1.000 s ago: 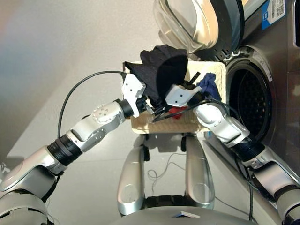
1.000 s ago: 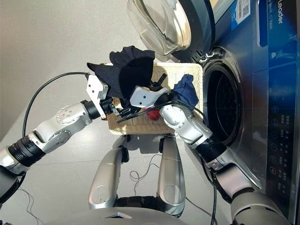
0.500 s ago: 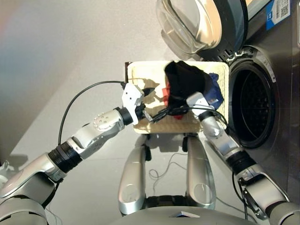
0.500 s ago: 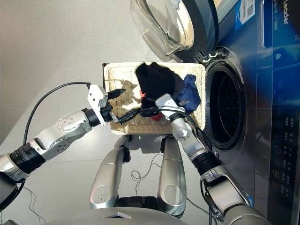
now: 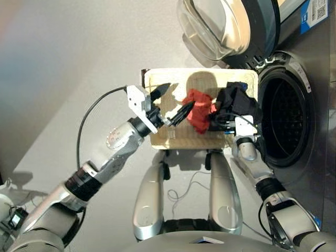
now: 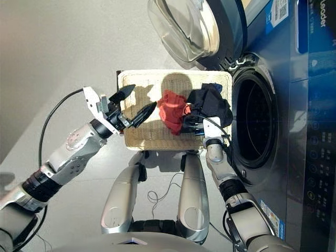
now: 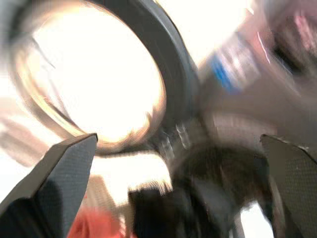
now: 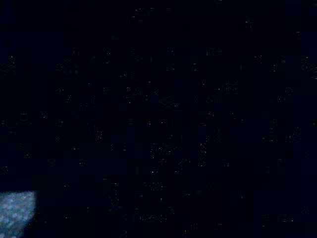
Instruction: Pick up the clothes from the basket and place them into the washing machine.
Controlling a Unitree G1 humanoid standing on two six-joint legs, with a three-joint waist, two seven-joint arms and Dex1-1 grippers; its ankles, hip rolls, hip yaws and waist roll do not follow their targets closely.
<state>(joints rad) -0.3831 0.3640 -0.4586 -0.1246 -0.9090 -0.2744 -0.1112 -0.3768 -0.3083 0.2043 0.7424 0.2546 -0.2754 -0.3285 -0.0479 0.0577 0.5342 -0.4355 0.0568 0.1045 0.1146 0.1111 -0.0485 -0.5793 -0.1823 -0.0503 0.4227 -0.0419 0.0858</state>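
Observation:
The cream-white basket [image 5: 181, 137] stands in front of the washing machine [image 5: 286, 123], whose porthole is open. A red-orange garment [image 5: 198, 109] lies in the middle of the basket. A black garment [image 5: 236, 101] is bunched over my right gripper [image 5: 224, 118] at the basket's right end, beside the porthole. The gripper is shut on it, and dark cloth fills the right wrist view. A bit of navy cloth [image 5: 239, 84] peeks out behind the black one. My left gripper [image 5: 180, 95] hangs open and empty above the basket's left half, its fingers [image 7: 59, 173] spread wide.
The round glass door [image 5: 226, 26] stands swung open above the basket's far edge. A black cable [image 5: 94, 113] loops from my left wrist. The machine's front panel [image 6: 315, 105] fills the right side. Grey floor lies to the left.
My right gripper took the black garment over from the left one and carried it right towards the porthole. The left gripper drew back left, open. The red-orange garment is now uncovered.

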